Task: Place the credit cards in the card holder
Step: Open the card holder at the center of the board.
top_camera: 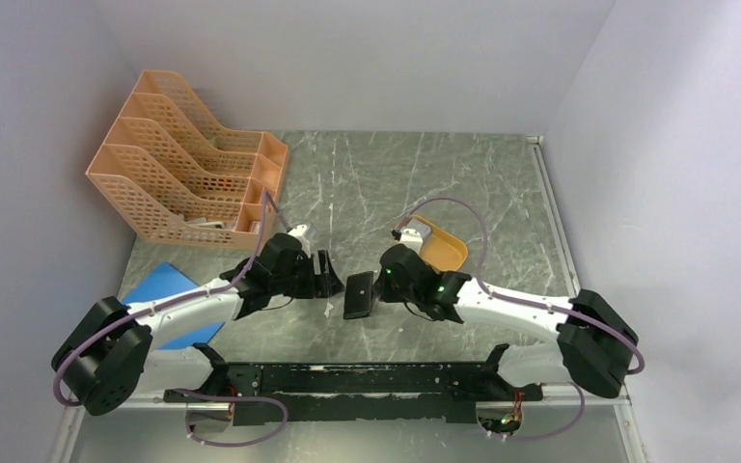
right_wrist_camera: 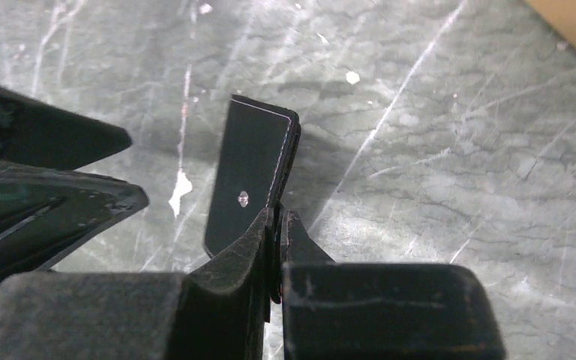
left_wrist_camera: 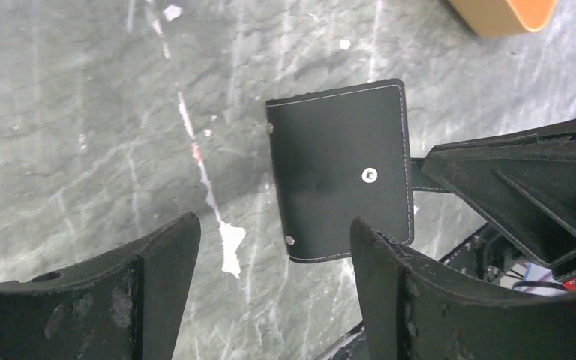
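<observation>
Jaws of the right arm clamp together on one edge of the black card holder, tipped on edge above the grey surface; jaws of the left arm stand apart just beside it. With so slim a pinch, the holder could twist or slip free if nudged. Credit cards are visible in the orange tray.

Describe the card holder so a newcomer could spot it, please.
On the grey marble table, look front and centre, beside the orange oval tray. The small black leather-like card holder, pinched by the right hand, alone shows silver snap studs.
</observation>
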